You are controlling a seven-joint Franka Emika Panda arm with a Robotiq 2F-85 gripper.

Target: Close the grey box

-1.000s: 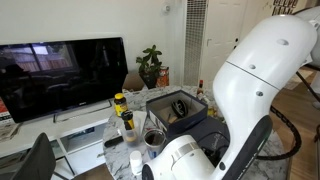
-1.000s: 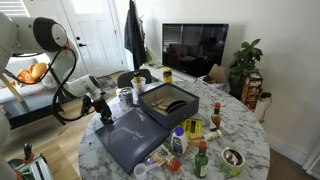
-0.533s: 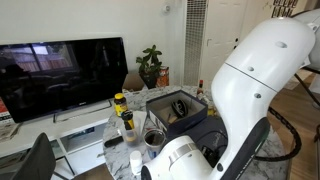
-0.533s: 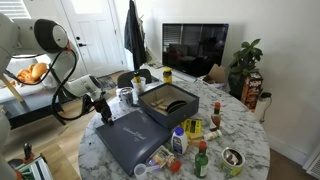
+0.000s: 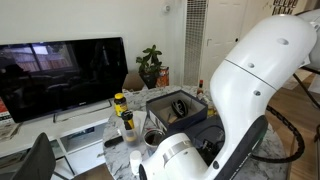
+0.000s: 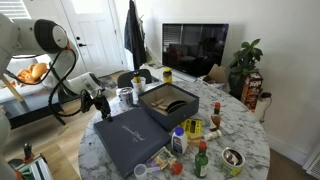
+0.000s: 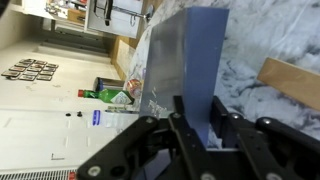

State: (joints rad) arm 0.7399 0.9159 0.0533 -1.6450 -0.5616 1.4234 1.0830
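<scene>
- In an exterior view, the grey box (image 5: 178, 108) stands open on the table (image 5: 112, 150), its inside showing; the white arm (image 5: 255, 80) fills the space right of the box and covers the box's near corner; a metal cup (image 5: 153, 138) stands just in front of the box's left corner; a yellow-capped bottle (image 5: 119, 102) stands left of the box; a plant (image 5: 150, 65) rises behind the box and a television (image 5: 60, 75) sits well to the left of it; the hand is hidden here.
- In an exterior view from another side, the box (image 6: 168, 100) sits open near the middle of the round marble table (image 6: 245, 135); its flat lid (image 6: 135, 140) is off, lying in front of the box and to its left, close to the box's near edge; the gripper (image 6: 100, 110) is at the lid's left corner; a yellow bottle (image 6: 193, 128) and a red-capped bottle (image 6: 216, 115) stand to the right front of the box; a metal cup (image 6: 233, 160) is close beside the box's left corner; the television (image 6: 200, 45) and plant (image 6: 245, 65) are behind the box.
- In the wrist view, the lid (image 7: 190, 60) runs up the picture as a blue-grey slab; the fingers (image 7: 187, 120) are pressed in on either side of its rim, so the gripper (image 7: 205, 125) is clamped on the lid; marble table (image 7: 270, 35) shows on the lid's right; a green bottle (image 7: 112, 96) lies left of the lid; the box itself I cannot make out here.
</scene>
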